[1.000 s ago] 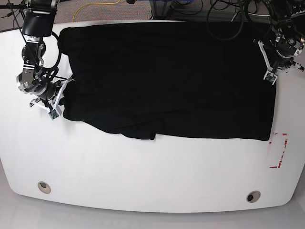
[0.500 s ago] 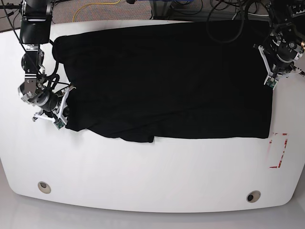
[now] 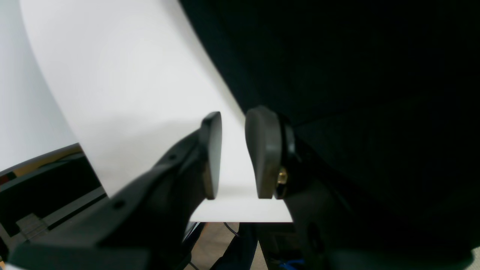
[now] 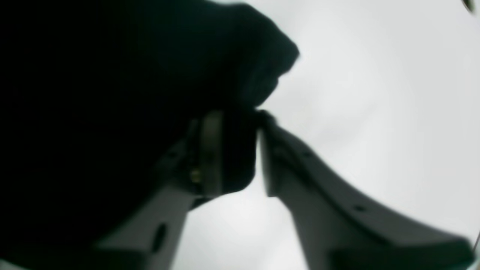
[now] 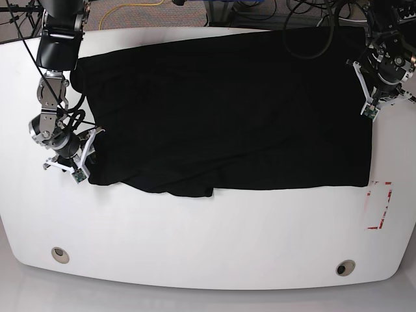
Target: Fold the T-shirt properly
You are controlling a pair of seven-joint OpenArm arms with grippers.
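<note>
The black T-shirt (image 5: 227, 110) lies spread wide across the white table (image 5: 195, 234), with a loose fold along its front hem near the middle. My right gripper (image 5: 83, 164) is at the shirt's front left corner. In the right wrist view (image 4: 238, 116) it is opening, its fingers a little apart with the black fabric (image 4: 93, 93) between them. My left gripper (image 5: 369, 112) is at the shirt's right edge. In the left wrist view (image 3: 234, 123) its fingers stand a little apart with bare table between them, and the shirt (image 3: 356, 75) lies just beside the right finger. No lettering or print shows.
Red tape marks (image 5: 382, 205) sit near the table's right edge. Two round holes (image 5: 60, 255) (image 5: 345, 267) lie near the front edge. Cables (image 5: 305, 19) hang beyond the back edge. The table's edge (image 3: 243, 221) is right under the left gripper.
My right gripper moved toward the front edge with the shirt's left corner, pulling the left side down. The shirt's right edge shifted slightly inward. The left gripper stayed almost still.
</note>
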